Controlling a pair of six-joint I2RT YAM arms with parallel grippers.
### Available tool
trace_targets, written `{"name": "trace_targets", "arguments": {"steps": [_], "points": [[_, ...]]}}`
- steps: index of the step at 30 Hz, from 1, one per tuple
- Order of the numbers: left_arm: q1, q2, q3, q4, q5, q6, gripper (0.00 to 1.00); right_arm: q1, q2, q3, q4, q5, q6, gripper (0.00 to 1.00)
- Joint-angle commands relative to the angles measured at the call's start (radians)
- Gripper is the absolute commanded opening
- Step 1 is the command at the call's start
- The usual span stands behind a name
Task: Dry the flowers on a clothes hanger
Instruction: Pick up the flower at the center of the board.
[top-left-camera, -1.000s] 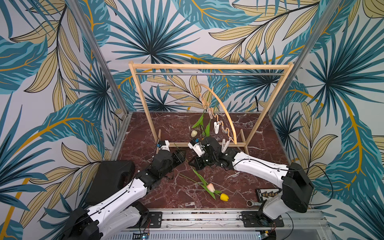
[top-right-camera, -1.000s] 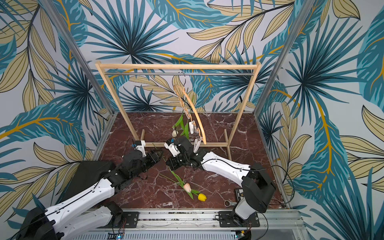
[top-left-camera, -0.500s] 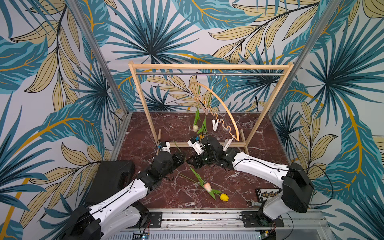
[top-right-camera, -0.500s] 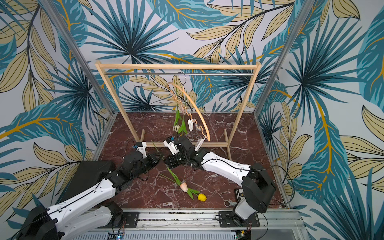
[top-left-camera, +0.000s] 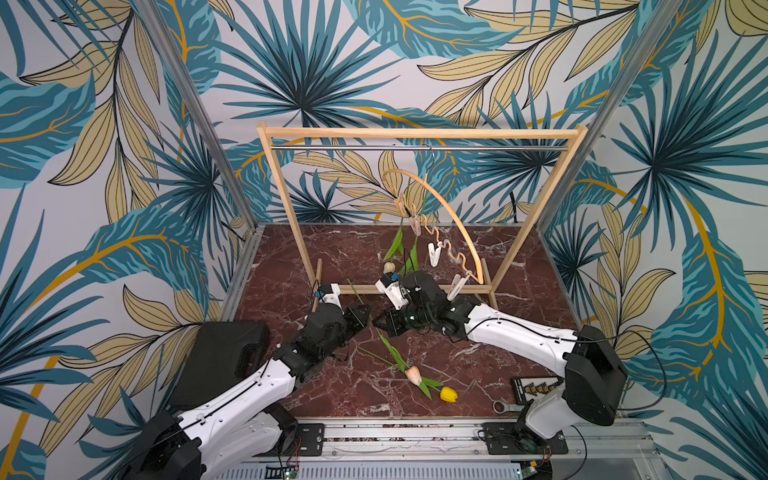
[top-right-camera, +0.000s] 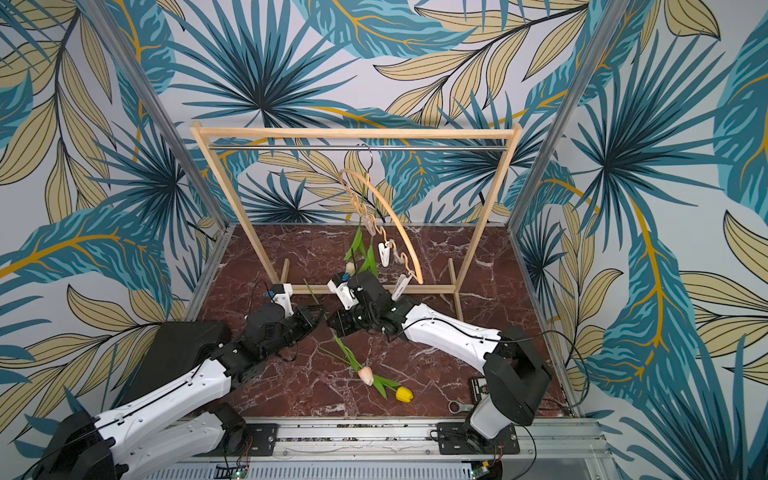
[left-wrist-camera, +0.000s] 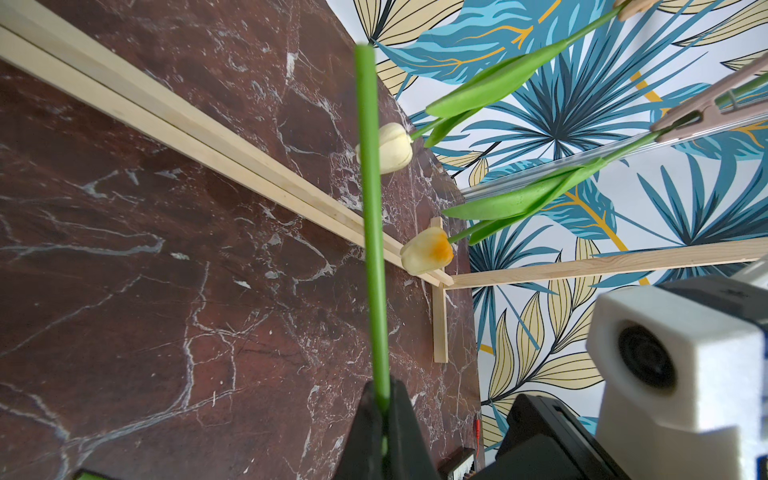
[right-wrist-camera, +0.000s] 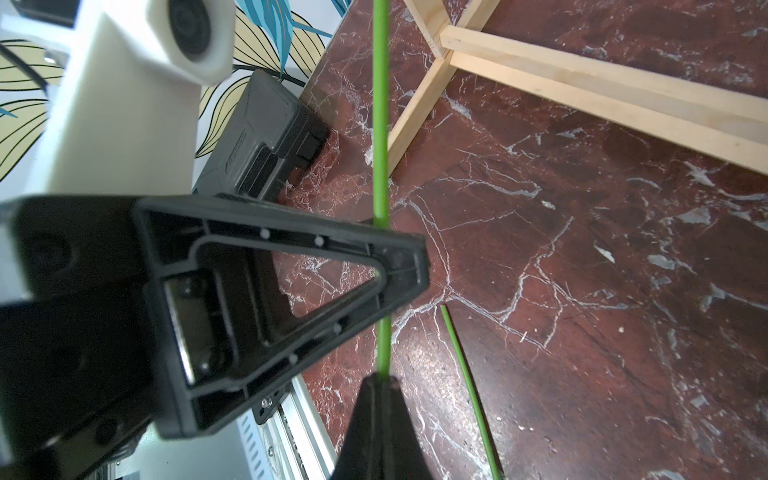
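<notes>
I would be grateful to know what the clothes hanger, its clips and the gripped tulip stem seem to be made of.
The clothes hanger looks like pale, unpainted wood, going by its smooth light tan arch. The clips are pale beige and matte; wood or plastic, I cannot tell. The tulip stem is an even, matte green and perfectly straight, so probably plastic.

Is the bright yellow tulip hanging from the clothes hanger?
No, the bright yellow tulip lies on the marble table.
</notes>
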Motion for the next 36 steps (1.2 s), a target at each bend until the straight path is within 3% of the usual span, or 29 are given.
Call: {"name": "trace_targets", "arguments": {"steps": [1,5,10,15,18,23,31,36], "points": [[0.000,-0.013,-0.036,0.033,-0.010,0.038,0.00,0.006,-0.033,-0.023,0.037,0.009,0.017,0.00],[0.000,-0.012,-0.055,0.101,0.006,0.057,0.00,0.005,-0.037,-0.034,0.034,0.021,0.028,0.02],[0.004,-0.016,-0.087,0.174,0.000,0.067,0.00,0.006,-0.070,-0.061,0.038,0.043,0.040,0.16],[0.026,-0.022,-0.084,0.178,0.047,0.092,0.00,0.006,-0.096,-0.092,0.041,0.044,0.059,0.36],[0.060,-0.014,-0.083,0.201,0.122,0.094,0.00,0.006,-0.129,-0.140,0.077,0.034,0.097,0.42],[0.139,0.030,-0.086,0.284,0.354,0.099,0.00,0.005,-0.166,-0.231,0.180,-0.045,0.182,0.50],[0.144,0.112,-0.074,0.336,0.583,0.116,0.00,-0.012,-0.203,-0.314,0.335,-0.074,0.291,0.50],[0.144,0.149,-0.074,0.359,0.638,0.094,0.00,-0.022,-0.246,-0.375,0.414,-0.067,0.343,0.49]]}}
